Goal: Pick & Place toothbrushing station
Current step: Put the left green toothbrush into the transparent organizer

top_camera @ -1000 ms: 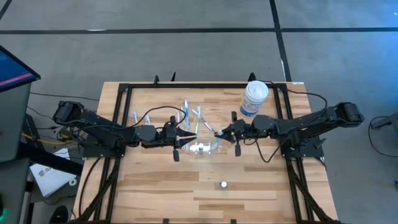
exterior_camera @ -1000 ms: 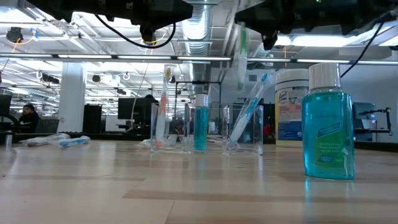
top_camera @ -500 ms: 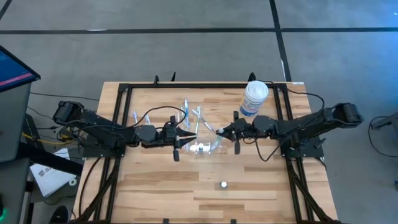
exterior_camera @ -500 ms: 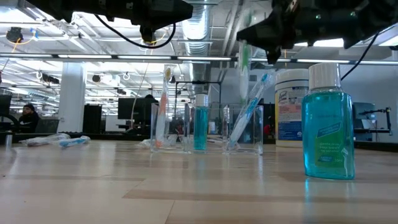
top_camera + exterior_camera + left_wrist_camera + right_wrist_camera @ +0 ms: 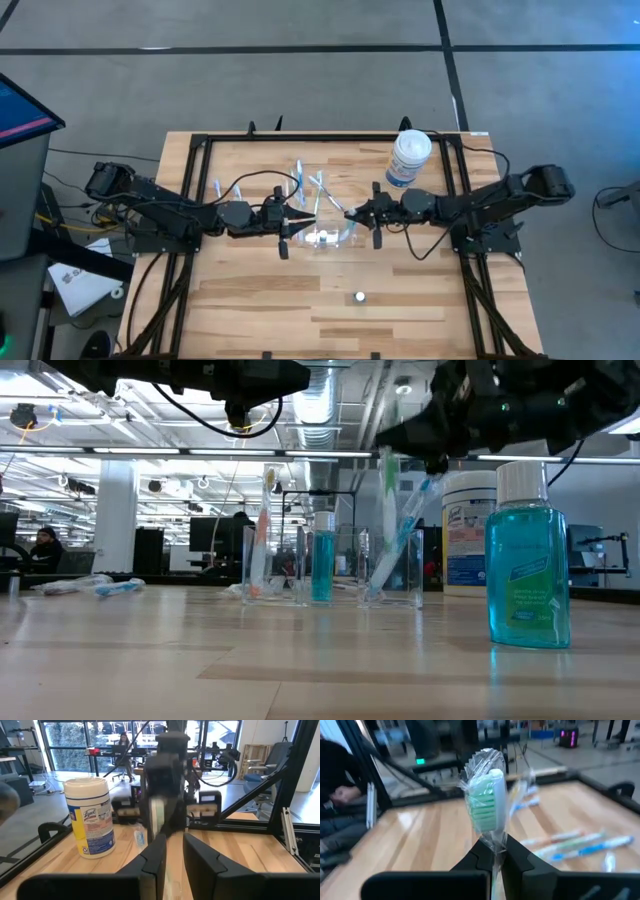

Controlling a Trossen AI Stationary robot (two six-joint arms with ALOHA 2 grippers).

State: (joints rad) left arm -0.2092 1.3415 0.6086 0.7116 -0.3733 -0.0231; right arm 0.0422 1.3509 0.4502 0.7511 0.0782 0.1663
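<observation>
Right gripper clamped on a wrapped green toothbrush, long axis upright, hanging right over the clear organizer near the table's middle. Straight down looks like the move. Left gripper just beside it; grip unclear.

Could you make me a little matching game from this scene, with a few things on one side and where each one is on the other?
Things:
1. green toothbrush
2. mouthwash bottle
3. wipes tub
4. loose toothbrushes

Places:
A. far right part of the table
B. lying flat on the wood
C. pinched in the right gripper
D. standing alone near the table's front edge

Pairs: 1-C, 2-D, 3-A, 4-B
</observation>
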